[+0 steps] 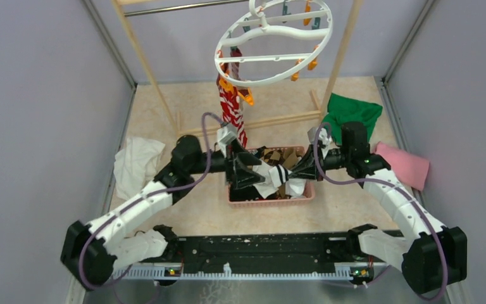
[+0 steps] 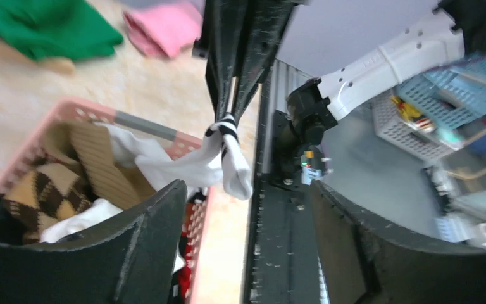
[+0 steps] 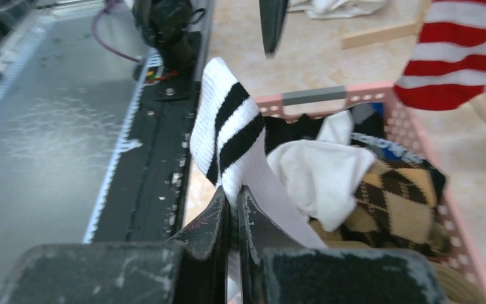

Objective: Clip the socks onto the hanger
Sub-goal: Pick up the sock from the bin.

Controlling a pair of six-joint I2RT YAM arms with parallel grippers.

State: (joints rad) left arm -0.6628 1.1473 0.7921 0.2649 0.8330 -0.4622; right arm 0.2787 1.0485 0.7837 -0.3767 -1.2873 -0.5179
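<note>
One big white hanger hangs at upper centre, a red-striped sock clipped under it. Likely risk: lifted there, the banded sock, held by a small pinch near its cuff, slips free. At centre, a pink basket holds an argyle sock and white ones. Left gripper gapes, holding nothing; right gripper is clamped on the banded sock over the basket.

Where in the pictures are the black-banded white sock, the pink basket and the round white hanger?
black-banded white sock (image 3: 228,130): right wrist view, on its banded part.
pink basket (image 1: 272,201): top external view, on its near rim.
round white hanger (image 1: 272,57): top external view, on a crossbar.
</note>
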